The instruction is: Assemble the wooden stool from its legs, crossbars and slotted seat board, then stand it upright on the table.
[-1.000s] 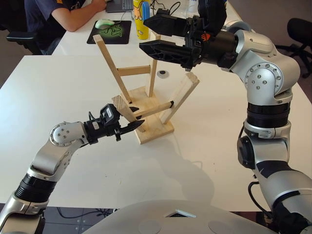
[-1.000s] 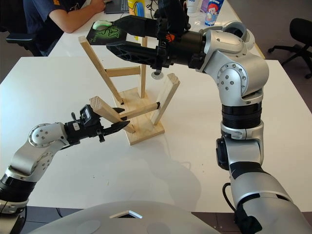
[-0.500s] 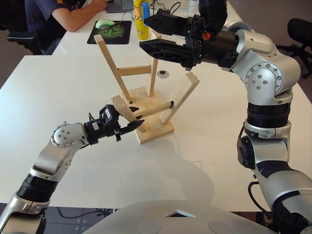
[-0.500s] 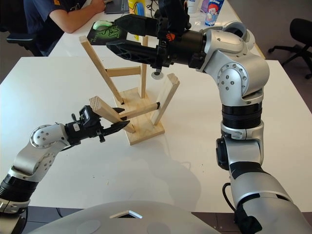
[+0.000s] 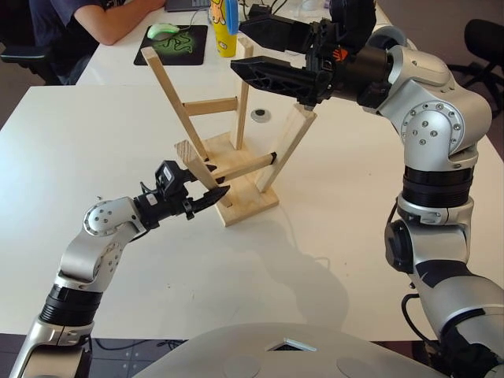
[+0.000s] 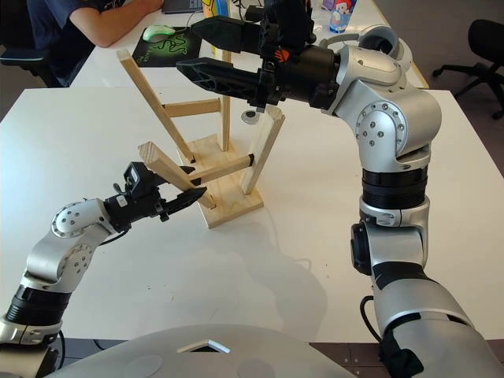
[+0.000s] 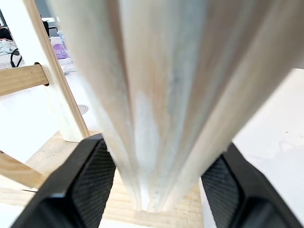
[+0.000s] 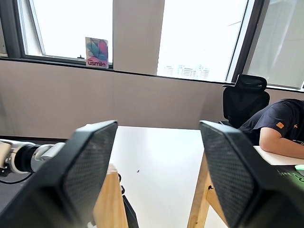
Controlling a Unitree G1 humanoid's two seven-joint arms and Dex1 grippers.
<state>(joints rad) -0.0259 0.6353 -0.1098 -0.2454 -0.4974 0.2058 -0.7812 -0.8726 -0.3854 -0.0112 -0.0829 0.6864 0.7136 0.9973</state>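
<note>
The wooden stool stands upside down, its seat board [image 5: 252, 206] flat on the white table and its legs pointing up. A tall leg [image 5: 169, 102] joins a far leg [image 5: 242, 110] through a crossbar [image 5: 211, 105]. A lower crossbar [image 5: 246, 164] runs to the right leg [image 5: 288, 150]. My left gripper [image 5: 206, 194] is shut on the short near-left leg [image 5: 198, 167], its black fingers [image 7: 90, 185] pressed on both sides of the leg [image 7: 156, 95]. My right gripper [image 5: 238, 46] hangs open above the far legs, nothing between its fingers [image 8: 90, 166].
A small dark round part [image 5: 258, 116] lies on the table behind the stool. On the table beyond stand a yellow bottle [image 5: 224, 27] and a black mouse pad [image 5: 169, 41] with a mouse. Bare tabletop spreads to the left, right and front.
The whole picture has shifted a little, so the camera moved. The stool and both grippers keep their places relative to each other.
</note>
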